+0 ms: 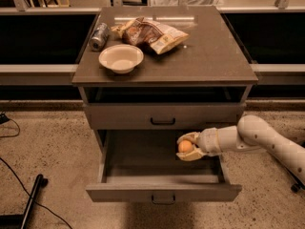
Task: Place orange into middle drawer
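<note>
The orange (185,147) is a small round fruit held between the cream fingers of my gripper (187,147). My arm reaches in from the right. The gripper holds the orange over the right part of the open middle drawer (162,192), just below the closed drawer front with a black handle (163,121). The open drawer is pulled out toward the camera and its inside looks bare.
On the cabinet top (214,56) stand a cream bowl (121,57), a metal can (99,36) and a brown-and-yellow snack bag (151,33). A black pole (29,199) and cables lie on the floor at the left.
</note>
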Robot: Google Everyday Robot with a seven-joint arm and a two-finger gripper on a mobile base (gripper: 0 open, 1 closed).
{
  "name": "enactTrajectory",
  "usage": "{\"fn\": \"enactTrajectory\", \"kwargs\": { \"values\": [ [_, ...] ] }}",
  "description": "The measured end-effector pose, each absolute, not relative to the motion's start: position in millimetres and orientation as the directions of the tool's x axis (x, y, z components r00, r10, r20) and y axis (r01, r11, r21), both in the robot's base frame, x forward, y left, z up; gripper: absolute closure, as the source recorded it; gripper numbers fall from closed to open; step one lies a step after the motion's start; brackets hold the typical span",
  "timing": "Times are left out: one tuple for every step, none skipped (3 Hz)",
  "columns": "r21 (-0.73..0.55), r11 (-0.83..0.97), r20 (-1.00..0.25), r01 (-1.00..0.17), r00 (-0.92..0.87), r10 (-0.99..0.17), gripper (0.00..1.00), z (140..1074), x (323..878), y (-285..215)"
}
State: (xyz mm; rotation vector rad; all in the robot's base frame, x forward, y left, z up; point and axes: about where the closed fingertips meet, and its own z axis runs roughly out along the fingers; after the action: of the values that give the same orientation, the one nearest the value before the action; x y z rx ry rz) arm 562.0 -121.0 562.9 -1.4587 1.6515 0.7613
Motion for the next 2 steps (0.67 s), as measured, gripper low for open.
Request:
{"fn": "enactTrajectory", "kwargs": {
  "values": [
    [-0.056, 0.170, -0.830, -0.984, -0.049, -0.556, 1.00, 513, 574, -113],
    [-0.062, 0.158, -0.817, -0.986, -0.041, -0.575, 1.00, 474, 580, -106]
  ]
}}
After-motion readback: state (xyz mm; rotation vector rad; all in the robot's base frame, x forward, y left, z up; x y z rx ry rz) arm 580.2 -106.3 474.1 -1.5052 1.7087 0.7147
